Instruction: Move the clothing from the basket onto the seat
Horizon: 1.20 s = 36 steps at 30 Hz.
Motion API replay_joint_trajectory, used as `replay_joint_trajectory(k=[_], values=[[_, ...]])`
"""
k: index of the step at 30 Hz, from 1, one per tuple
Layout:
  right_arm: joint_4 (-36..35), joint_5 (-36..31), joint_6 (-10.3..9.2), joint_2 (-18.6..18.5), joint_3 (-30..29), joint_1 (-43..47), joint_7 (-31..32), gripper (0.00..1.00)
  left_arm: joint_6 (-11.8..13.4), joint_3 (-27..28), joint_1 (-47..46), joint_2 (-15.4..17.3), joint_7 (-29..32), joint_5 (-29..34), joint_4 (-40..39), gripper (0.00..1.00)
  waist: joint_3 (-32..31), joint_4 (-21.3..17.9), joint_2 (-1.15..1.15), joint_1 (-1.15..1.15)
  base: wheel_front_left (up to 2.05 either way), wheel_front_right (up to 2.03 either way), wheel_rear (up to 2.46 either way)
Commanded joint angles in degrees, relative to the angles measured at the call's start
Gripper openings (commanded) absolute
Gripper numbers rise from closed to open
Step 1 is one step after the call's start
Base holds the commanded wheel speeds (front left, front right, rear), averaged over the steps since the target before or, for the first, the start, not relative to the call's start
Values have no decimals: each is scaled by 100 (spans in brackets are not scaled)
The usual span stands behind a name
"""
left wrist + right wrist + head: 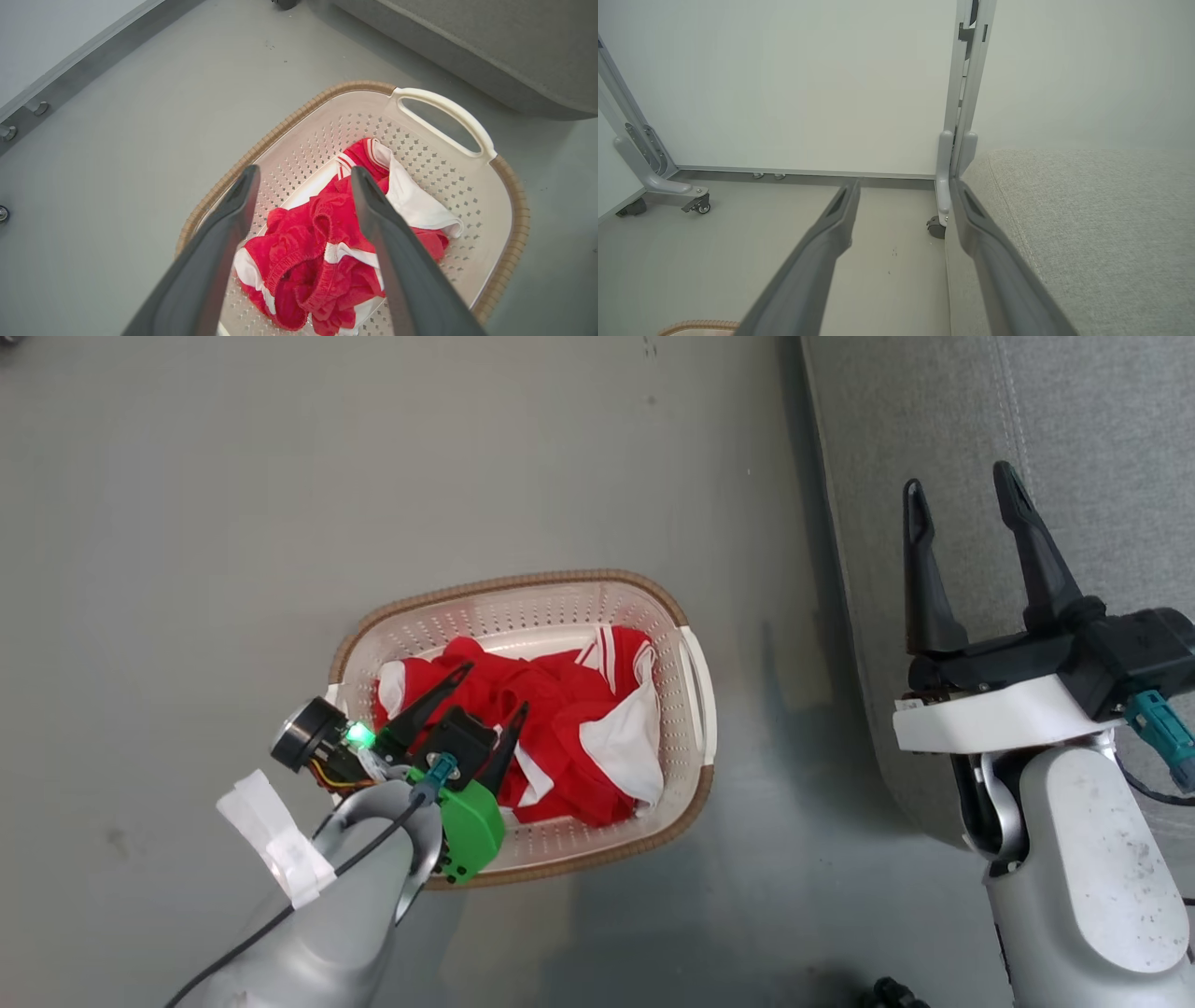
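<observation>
Red clothing point(551, 728) with white stripes and panels lies crumpled in the cream perforated basket point(695, 681) on the floor. My left gripper point(493, 689) hangs open over the basket's left part, fingers spread above the fabric and holding nothing. From the left wrist, the clothing point(322, 252) shows between and below the open left gripper point(303, 175), inside the basket point(467, 210). My right gripper point(962, 485) stands open over the edge of the grey seat point(1102, 448), empty. The right wrist view has the open right gripper point(903, 186) beside the seat point(1087, 210).
Grey floor point(280, 476) surrounds the basket. White wall panels on metal stands with castors point(698, 205) border the far side, one stand point(952, 186) right by the seat's corner. The basket rim point(698, 325) peeks in at the bottom of the right wrist view.
</observation>
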Motion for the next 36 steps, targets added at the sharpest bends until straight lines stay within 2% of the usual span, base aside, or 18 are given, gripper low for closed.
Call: replay_joint_trajectory(k=[1, 9, 19, 29, 36], values=[[-36, 39, 0, 31, 40, -166, -18, 100, -15, -57, -230, 67, -4, 39, 195, 100, 708, -405, 0, -1, 0, 0, 0], [-221, 160, 0, 139, 142, -683, -18, 100, 59, -316, -1059, 173, -4, 192, 1213, 100, 1392, -737, 0, -1, 0, 0, 0], [-578, 211, 0, 162, 315, -994, -18, 100, 123, -813, -1831, 116, 30, 587, 2165, 100, 1935, -864, 0, -1, 0, 0, 0], [-857, 344, 0, 162, 384, -1154, -18, 100, 602, -1052, -2355, 276, 381, 807, 2597, 100, 2355, -1032, 0, -1, 0, 0, 0], [-920, 246, 0, 162, 484, -1156, -18, 100, 699, -1166, -2501, 375, 628, 824, 2692, 100, 2504, -1162, 0, -1, 0, 0, 0]])
